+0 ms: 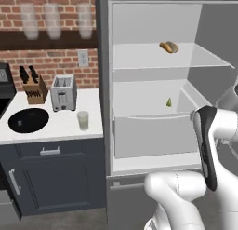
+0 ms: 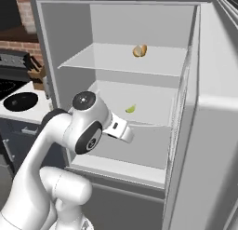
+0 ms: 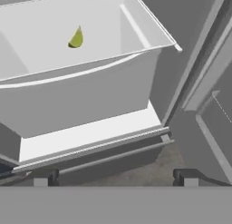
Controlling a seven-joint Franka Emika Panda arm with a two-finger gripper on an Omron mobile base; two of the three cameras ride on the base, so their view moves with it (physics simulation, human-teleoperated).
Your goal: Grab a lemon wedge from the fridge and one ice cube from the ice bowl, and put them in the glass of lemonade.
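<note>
Now fridge (image 1: 153, 5) open, gripper (image 3: 115, 175) empty in front of it, fingers spread wide.
Lemon wedge (image 1: 169, 102) sits upright in the fridge's lower drawer, toward the back right; also seen at (image 2: 130, 109) and (image 3: 76, 38), well apart from the fingertips (image 3: 45, 177). Orange-brown bun (image 1: 169, 47) lies on the shelf above the wedge. Hand camera looks at the fridge's lower drawer front and bottom edge, nothing between the tips. Left of the fridge, counter (image 1: 60, 126) carries the glass of lemonade (image 1: 82, 120) nearest the fridge, black ice bowl (image 1: 28, 120) farther left, toaster (image 1: 63, 92) and knife block (image 1: 34, 88) behind. Ice cube too small to make out.
</note>
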